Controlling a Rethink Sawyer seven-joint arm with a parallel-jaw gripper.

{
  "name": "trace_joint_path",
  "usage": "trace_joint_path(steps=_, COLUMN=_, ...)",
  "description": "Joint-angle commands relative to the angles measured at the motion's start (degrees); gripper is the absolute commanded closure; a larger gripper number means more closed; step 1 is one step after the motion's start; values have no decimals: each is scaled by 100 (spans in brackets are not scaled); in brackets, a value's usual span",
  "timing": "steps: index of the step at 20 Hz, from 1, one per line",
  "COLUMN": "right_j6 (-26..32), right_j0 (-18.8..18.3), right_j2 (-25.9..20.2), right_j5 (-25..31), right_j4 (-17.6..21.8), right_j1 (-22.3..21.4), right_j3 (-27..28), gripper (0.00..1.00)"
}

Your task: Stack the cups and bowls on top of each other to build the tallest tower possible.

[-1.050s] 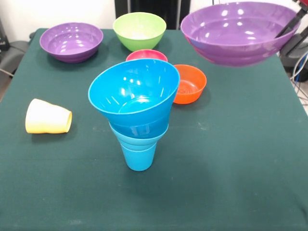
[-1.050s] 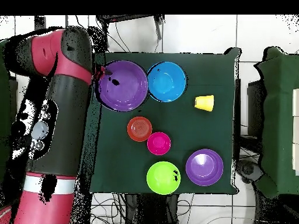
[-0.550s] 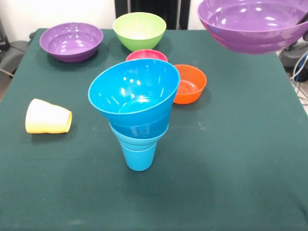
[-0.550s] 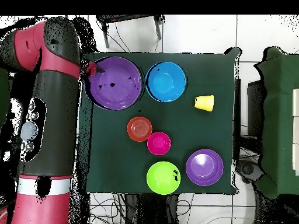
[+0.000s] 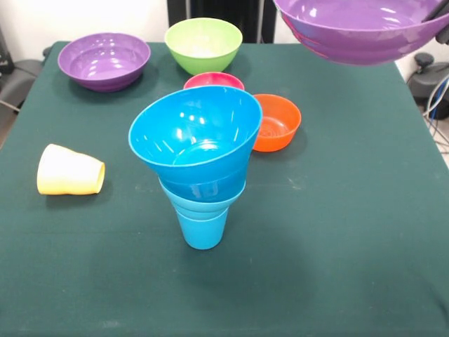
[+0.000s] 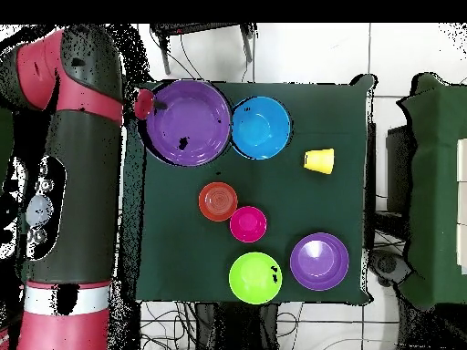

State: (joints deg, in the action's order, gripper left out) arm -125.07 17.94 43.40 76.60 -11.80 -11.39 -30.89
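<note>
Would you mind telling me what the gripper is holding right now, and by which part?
The gripper holds the large purple bowl by its rim, at the edge nearest the arm, lifted clear above the table.

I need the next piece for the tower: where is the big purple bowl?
The big purple bowl is held in the air at the front view's top right, above the table, to the right of the blue tower.

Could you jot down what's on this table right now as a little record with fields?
tower: blue cup upright, blue bowls nested in its mouth, top one tilted
held aloft: big purple bowl, gripped at its rim by the gripper
lying on its side: yellow cup
loose bowls: small purple, green, pink, orange
</note>
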Motion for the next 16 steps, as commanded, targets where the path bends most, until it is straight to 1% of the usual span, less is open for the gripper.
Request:
trace_joint_path(steps=1, right_j6=1955, right_j0=-214, right_j2=-713, right_j5=-197, right_j4=633, right_j1=-153, right_j3=-467, gripper=100)
trace_joint_path(steps=16, right_j6=2513, right_j0=-535, right_j2=-1108, right_j5=-850, right_j4=851, right_j1=-272, right_j3=-589, gripper=100)
